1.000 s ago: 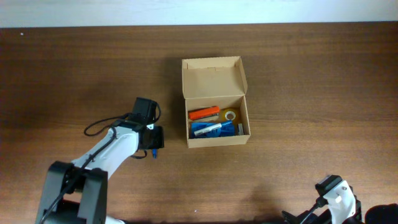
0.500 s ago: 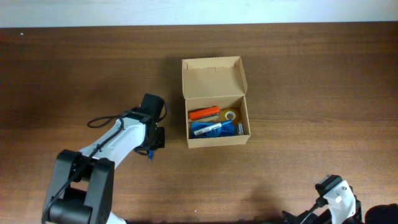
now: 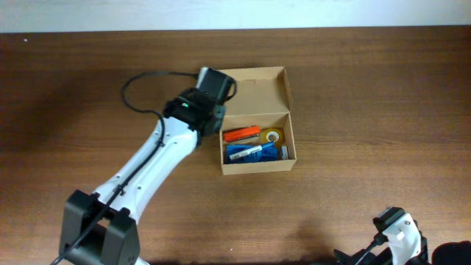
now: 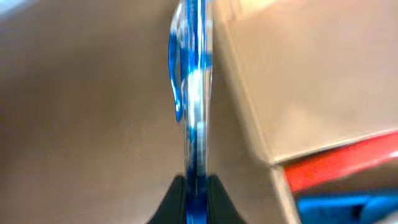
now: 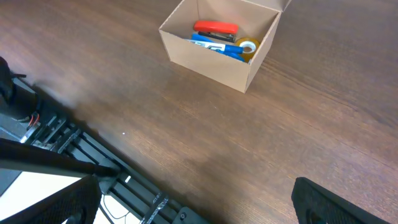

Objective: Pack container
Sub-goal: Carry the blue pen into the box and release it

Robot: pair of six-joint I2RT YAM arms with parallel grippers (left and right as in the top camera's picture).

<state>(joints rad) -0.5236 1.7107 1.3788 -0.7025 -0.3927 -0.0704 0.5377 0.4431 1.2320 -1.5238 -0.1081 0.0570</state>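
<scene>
Dark wooden table (image 3: 383, 110), pale strip (image 3: 235, 13) beyond

Left arm (image 3: 151, 165) was white with chunky black joints, a black cable (image 3: 125, 88) curling off it. The left gripper (image 4: 196, 186) was mostly black. Right arm (image 3: 398, 225) looked white too.

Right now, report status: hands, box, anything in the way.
Left hand shut on blue pen, beside box. Right hand open, far from box. Lid up, opening unblocked.
</scene>
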